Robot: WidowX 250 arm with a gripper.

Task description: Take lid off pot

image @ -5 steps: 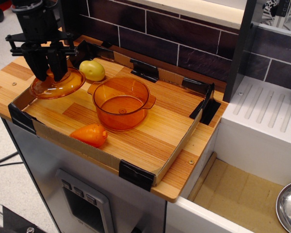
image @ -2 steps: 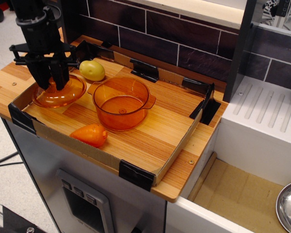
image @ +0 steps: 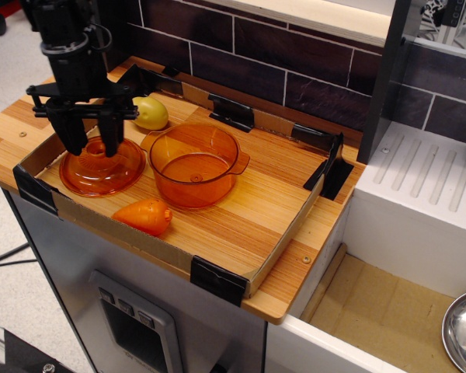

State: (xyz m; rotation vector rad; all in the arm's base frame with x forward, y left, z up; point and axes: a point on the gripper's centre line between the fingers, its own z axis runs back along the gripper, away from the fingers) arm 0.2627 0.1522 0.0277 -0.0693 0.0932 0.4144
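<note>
The orange lid [image: 102, 176] lies flat on the wooden board at the left, knob up, just left of the pot. The orange pot [image: 194, 165] stands uncovered in the middle of the board, its inside in view. My gripper [image: 93, 144] hangs straight down over the lid. Its black fingers [image: 73, 134] stand apart on either side of the knob, and the jaws look open. The lid rests on the board, not lifted.
A toy carrot [image: 144, 216] lies in front of the pot. A yellow toy fruit [image: 151, 113] sits behind the lid. A low cardboard rim [image: 283, 241] with black corner clips frames the board. A white drainboard [image: 427, 183] and a metal bowl [image: 462, 330] are at the right.
The gripper carried the lid down and a little to the right, from tilted in the air to flat on the board. The fingers have spread apart around the knob.
</note>
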